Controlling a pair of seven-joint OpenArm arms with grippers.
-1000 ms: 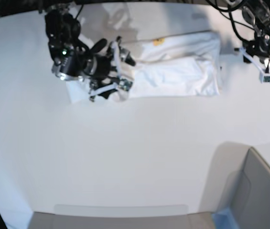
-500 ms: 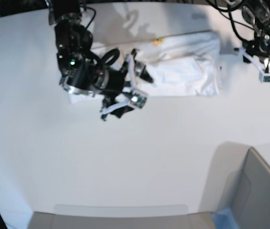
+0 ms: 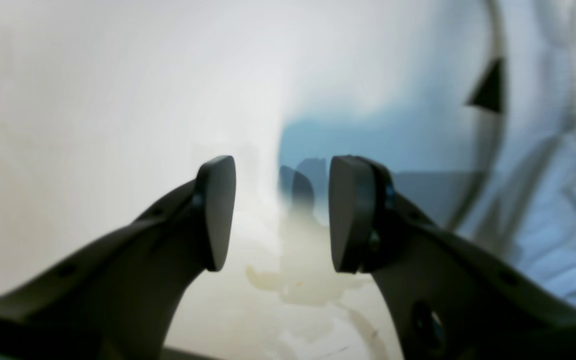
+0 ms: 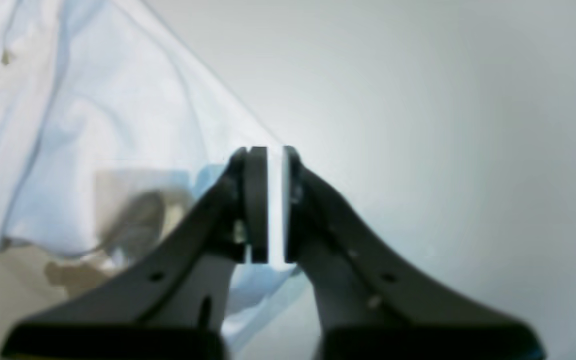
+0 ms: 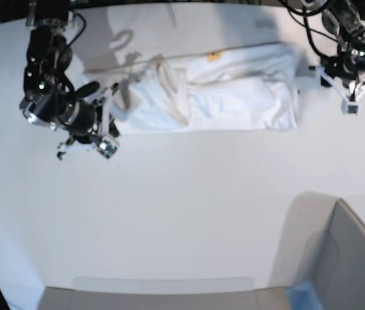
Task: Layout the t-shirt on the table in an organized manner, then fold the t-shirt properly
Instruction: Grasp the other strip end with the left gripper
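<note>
Base view: t-shirt [image 5: 221, 97] lies folded upper centre on the desk [image 5: 188, 213] — soft, light, floppy. Best pinched at a hem corner; right end effector [image 4: 267, 205] is clenched on nothing, left end effector [image 3: 280, 215] released.

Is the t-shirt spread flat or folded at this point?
Folded: the t-shirt lies as a narrow band on the table, layers stacked, its end nearest the right gripper bunched.

The base view looks steeply down from above onto the table [image 5: 188, 200]. Each wrist view sits close behind its own end effector, well above the table; the right wrist view shares the t-shirt [image 4: 68, 125] with the base view.
</note>
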